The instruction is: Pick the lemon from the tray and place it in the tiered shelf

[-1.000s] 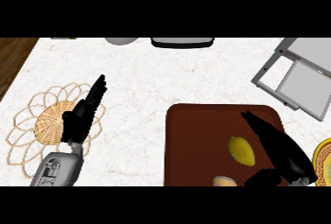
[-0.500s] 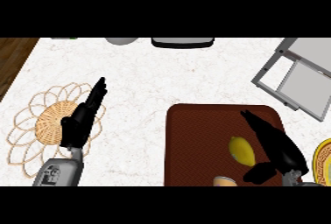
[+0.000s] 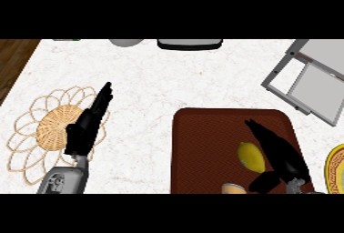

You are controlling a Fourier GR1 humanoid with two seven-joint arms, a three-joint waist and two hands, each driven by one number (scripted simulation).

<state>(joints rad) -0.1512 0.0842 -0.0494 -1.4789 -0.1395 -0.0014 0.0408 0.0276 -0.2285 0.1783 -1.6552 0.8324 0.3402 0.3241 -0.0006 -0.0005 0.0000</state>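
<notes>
— What are the fingers (image 3: 260,132) of our right hand (image 3: 285,159) doing?
— They stretch out straight and hold nothing, over the brown tray (image 3: 201,141). The lemon (image 3: 250,156) lies on the tray just left of them, and our thumb angles out on its near side.
— And our left hand (image 3: 84,132)?
— Its fingers are straight too and hold nothing, above the woven mat (image 3: 47,132) at the left. The tiered shelf (image 3: 312,82) stands far right, well apart from the lemon.

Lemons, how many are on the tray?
1. The lemon lies on the right half of the brown tray, beside the right robot hand. Another may hide under that hand.
</notes>
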